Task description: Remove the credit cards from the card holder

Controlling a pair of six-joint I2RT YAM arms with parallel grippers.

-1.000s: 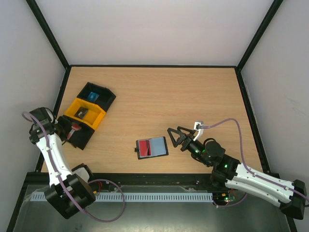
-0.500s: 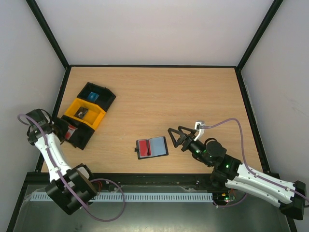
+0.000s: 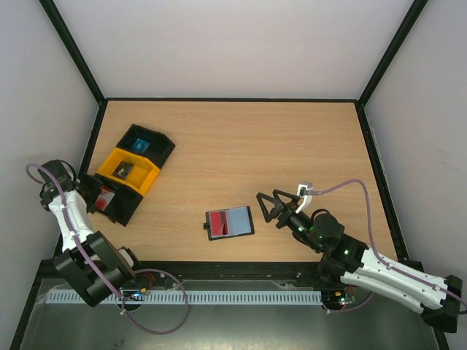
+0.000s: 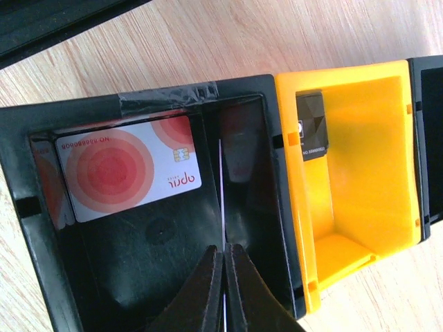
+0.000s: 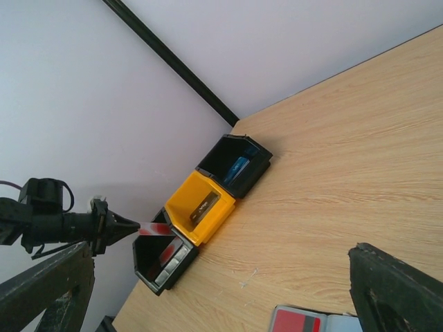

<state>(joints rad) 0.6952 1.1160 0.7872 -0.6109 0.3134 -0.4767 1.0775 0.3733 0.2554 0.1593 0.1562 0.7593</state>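
Observation:
The card holder lies open on the table with a red card in its left face; its top edge shows in the right wrist view. My left gripper is shut on a red-and-white credit card, held edge-on over the nearest black tray. In the right wrist view that card sticks out of the left gripper above the tray. Another red credit card lies inside the tray. My right gripper is open and empty, just right of the card holder.
Three joined trays stand at the left: black, yellow with a dark grey card, and black with a blue card. The left wall and black frame edge run close beside them.
My left gripper has drawn back a little to the left with the red-and-white card still in it. My right gripper has shifted slightly right.

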